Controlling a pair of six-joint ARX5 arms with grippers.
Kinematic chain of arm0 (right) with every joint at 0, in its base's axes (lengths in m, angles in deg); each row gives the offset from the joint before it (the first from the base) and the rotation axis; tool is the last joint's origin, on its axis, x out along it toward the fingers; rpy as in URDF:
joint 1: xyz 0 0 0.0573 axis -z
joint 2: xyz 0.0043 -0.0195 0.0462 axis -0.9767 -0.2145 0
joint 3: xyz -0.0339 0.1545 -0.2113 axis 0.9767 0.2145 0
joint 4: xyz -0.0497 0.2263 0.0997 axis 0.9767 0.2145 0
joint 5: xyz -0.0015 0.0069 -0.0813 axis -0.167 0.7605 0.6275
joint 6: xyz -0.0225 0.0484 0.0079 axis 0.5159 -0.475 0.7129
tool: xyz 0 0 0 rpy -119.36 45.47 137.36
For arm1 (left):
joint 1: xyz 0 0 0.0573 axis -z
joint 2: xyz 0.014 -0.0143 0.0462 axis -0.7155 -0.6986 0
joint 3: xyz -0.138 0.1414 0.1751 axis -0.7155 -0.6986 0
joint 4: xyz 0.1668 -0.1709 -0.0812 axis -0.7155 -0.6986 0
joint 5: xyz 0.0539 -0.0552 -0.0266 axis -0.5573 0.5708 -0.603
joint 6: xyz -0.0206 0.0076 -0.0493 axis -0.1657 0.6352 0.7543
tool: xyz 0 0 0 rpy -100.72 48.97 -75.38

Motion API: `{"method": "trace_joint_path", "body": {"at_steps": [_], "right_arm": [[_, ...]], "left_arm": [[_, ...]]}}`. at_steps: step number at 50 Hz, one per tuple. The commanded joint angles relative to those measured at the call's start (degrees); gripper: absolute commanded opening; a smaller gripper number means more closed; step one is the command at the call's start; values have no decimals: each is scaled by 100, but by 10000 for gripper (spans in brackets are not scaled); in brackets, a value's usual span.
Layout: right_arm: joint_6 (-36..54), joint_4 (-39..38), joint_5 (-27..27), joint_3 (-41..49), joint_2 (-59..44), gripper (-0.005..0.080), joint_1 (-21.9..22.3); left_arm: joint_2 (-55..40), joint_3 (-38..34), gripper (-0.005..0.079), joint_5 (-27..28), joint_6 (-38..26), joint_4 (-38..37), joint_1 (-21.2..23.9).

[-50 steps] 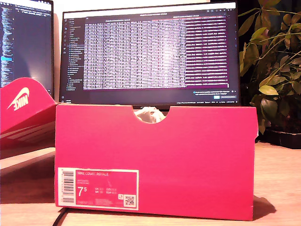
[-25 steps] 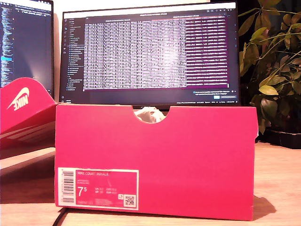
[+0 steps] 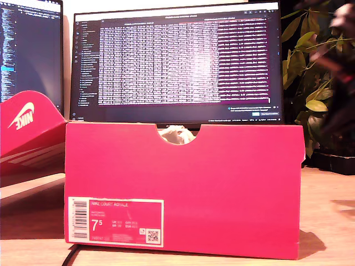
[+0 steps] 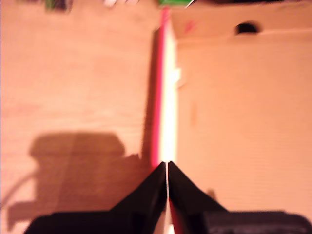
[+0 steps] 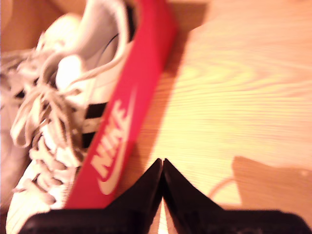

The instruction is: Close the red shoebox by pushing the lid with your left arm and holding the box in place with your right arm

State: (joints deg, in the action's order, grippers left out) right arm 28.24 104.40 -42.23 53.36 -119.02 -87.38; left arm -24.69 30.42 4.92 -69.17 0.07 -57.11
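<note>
The red shoebox (image 3: 183,188) stands end-on in the exterior view, its white size label facing the camera. Its open lid (image 3: 28,127) leans out at the exterior view's left, Nike logo showing. My first gripper (image 4: 167,165) is shut, its tips at the lid's red edge (image 4: 160,87), with the lid's brown inside (image 4: 234,122) beside it. My second gripper (image 5: 162,161) is shut over the table, close to the box's red logo wall (image 5: 126,122). White shoes (image 5: 53,122) lie inside. A blurred arm (image 3: 335,61) shows at the exterior view's upper right.
A lit monitor (image 3: 177,61) stands behind the box and another monitor (image 3: 28,50) at the exterior view's left. A leafy plant (image 3: 316,105) is at its right. The wooden table (image 3: 333,221) runs beside the box. A dark cable (image 3: 72,256) lies by the front corner.
A blurred arm has come into the exterior view's upper right, in front of the plant. The box and lid have not moved.
</note>
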Motion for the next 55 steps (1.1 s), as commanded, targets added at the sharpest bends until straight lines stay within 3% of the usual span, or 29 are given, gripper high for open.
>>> {"method": "trace_joint_path", "body": {"at_steps": [1,15,27,55], "right_arm": [[37,-127,-2,-120,-151,-13,-149],[-9,-509,4,-120,-732,-13,-640],[-68,-769,9,-120,-1064,-13,-901],[-186,-1134,9,-120,-1502,-12,-1388]], "left_arm": [[-275,72,-19,125,-144,11,-136],[-1281,120,-19,533,-385,13,-592],[-1897,120,-19,1115,-417,-96,-723],[-2035,205,-19,2452,-376,-247,-721]]}}
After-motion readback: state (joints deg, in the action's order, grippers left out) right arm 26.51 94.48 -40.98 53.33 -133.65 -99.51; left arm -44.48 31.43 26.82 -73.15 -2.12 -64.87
